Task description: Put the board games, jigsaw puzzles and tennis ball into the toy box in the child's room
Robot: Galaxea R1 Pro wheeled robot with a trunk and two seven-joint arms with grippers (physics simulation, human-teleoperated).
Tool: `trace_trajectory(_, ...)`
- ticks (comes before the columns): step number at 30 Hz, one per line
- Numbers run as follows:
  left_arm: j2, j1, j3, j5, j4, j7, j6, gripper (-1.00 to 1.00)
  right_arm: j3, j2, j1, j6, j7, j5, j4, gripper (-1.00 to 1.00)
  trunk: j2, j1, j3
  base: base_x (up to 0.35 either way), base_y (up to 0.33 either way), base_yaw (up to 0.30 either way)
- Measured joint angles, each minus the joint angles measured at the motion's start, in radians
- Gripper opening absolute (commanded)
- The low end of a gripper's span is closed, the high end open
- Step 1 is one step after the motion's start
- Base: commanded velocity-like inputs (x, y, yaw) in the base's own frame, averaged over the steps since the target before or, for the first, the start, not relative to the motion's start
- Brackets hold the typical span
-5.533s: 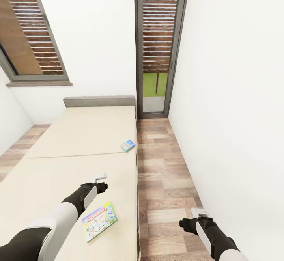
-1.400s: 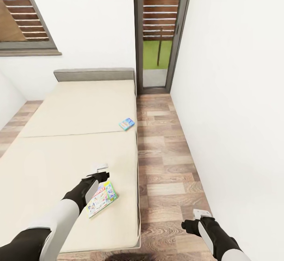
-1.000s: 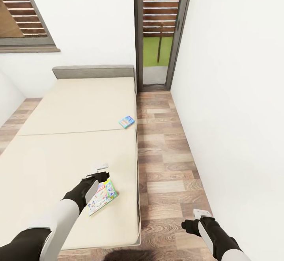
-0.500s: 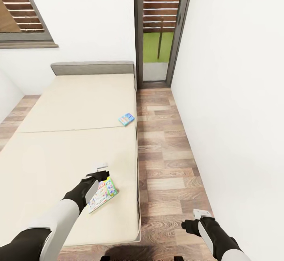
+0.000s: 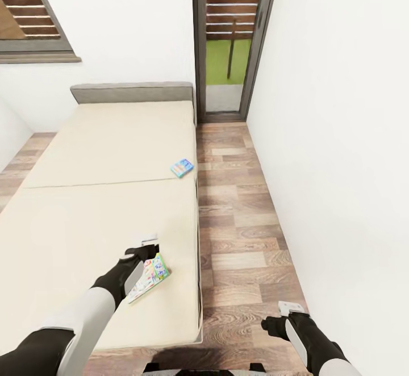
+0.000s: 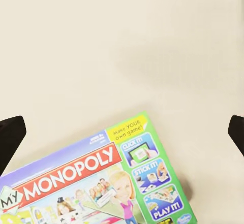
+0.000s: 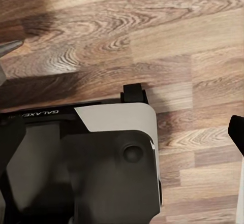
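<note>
Two board games lie on the bed [image 5: 85,154]. A yellow-green-pink Monopoly box [image 5: 152,274] with a red logo band rests near the bed's right edge, partly covered by my left forearm. In the left wrist view the same Monopoly box [image 6: 101,183] lies flat on the cream mattress. My left gripper [image 5: 149,243] hovers just above the box's far end, open, its fingers [image 6: 11,132] spread wide with nothing between them. A small blue game box [image 5: 182,167] sits farther up the bed by the same edge. My right gripper [image 5: 291,308] hangs open over the floor.
A wood-plank floor strip [image 5: 238,205] runs between the bed and the white wall [image 5: 341,137] on the right, ending at a dark-framed glass door [image 5: 227,41]. The grey headboard [image 5: 130,92] stands at the far end. The right wrist view looks down on my own base [image 7: 101,158].
The whole view has shifted, so the bed's near end and my base now show. The Monopoly box lies closer under my left gripper. Both grippers stay open.
</note>
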Motion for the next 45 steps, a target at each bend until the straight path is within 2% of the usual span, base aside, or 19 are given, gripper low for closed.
trace_trajectory(4, 0.0, 0.0, -0.023, -0.001, 0.001, 0.0, -0.016, 1.0, 0.0, 0.0, 0.0, 0.0, 0.0, 0.0, 0.0, 1.0, 0.0, 0.0, -0.007, 0.0, 0.0, 0.0)
trace_trajectory(8, 0.0, 0.0, -0.029, -0.001, 0.001, 0.0, -0.023, 1.0, 0.0, 0.0, 0.0, 0.0, 0.0, 0.0, 0.0, 1.0, 0.0, 0.0, -0.013, 0.0, 0.0, 0.0)
trace_trajectory(45, 0.0, 0.0, -0.033, 0.001, 0.002, -0.001, -0.027, 1.0, 0.0, 0.0, 0.0, -0.001, 0.001, 0.0, 0.0, 1.0, 0.0, 0.0, -0.074, 0.0, 0.0, 0.0)
